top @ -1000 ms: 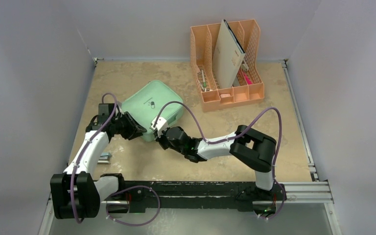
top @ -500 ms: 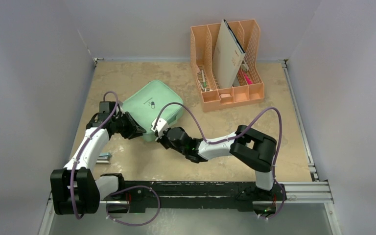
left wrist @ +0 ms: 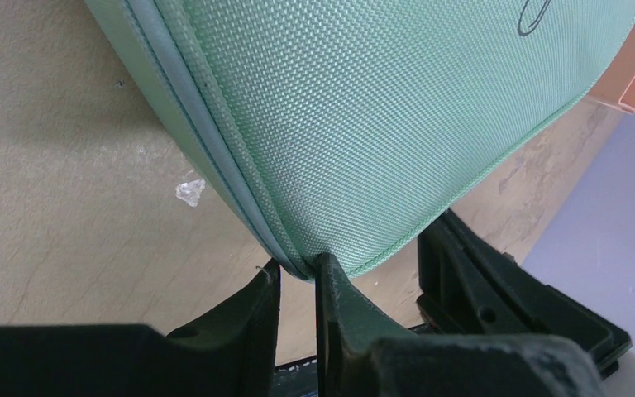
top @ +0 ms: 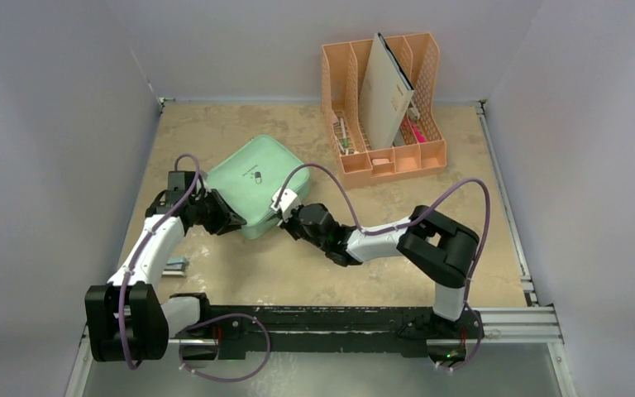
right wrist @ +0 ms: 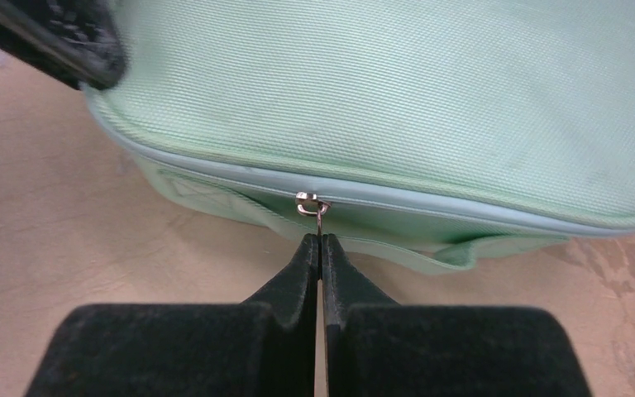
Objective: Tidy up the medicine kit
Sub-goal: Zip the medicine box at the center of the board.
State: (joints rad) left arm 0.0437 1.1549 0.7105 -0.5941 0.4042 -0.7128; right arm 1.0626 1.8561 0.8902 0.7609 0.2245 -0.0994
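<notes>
**2 Arms, 1 Medicine Kit**

Overhead view: 1 mint-green medicine kit (top: 258,175) lies left of centre on the table (top: 215,124), with 1 peach organizer (top: 380,159) standing at the far right. 2 arms reach it, the left gripper (top: 230,222) at its near-left corner and the right gripper (top: 284,201) at its near edge.

Left wrist view: 2 black fingers (left wrist: 252,310), narrowly apart, pinch the kit's corner seam.

Right wrist view: 2 fingers pressed together nip 1 metal zipper pull (right wrist: 317,211) on the kit's side.
</notes>
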